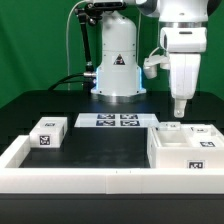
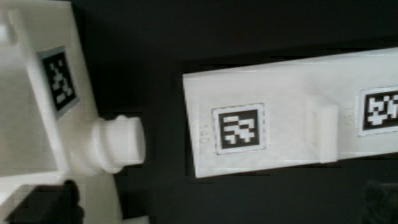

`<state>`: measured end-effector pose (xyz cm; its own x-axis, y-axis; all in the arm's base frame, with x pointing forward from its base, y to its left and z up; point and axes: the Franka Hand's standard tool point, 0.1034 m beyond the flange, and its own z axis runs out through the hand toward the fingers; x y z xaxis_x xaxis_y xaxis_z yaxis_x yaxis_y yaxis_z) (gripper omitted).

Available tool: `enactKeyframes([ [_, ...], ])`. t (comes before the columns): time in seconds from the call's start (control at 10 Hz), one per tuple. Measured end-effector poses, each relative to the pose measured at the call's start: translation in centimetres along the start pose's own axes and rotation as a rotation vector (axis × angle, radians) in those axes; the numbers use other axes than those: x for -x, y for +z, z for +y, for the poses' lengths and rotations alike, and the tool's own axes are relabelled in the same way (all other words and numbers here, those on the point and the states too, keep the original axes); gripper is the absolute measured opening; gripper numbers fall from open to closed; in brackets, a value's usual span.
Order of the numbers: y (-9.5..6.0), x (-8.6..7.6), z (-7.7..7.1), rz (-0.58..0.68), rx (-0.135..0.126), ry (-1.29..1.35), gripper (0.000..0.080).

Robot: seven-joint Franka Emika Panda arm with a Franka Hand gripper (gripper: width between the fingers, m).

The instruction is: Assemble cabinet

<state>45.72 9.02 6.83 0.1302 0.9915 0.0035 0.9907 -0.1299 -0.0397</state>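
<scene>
Hovering close to the cabinet, the gripper has mostly bare table beneath its fingertips, just beside the box, with the long side seemingly running crosswise below. The jaws stand apart.

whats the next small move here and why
Probably lower the end effector toward the cabinet. It hangs near the cabinet, apart from it, and no part seems gripped yet.

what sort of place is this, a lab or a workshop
Probably a robotics lab bench: the gripper above a black table, the marker board, and the white cabinet bearing fiducial tags.
</scene>
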Motion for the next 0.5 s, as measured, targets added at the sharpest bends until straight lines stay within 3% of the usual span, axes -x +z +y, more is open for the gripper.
enactKeyframes([
  [0.3,1.7,1.0,-1.9,0.037,0.051,-0.013,0.0797],
  [0.5,2.4,1.0,-2.4,0.038,0.037,-0.008,0.0797],
])
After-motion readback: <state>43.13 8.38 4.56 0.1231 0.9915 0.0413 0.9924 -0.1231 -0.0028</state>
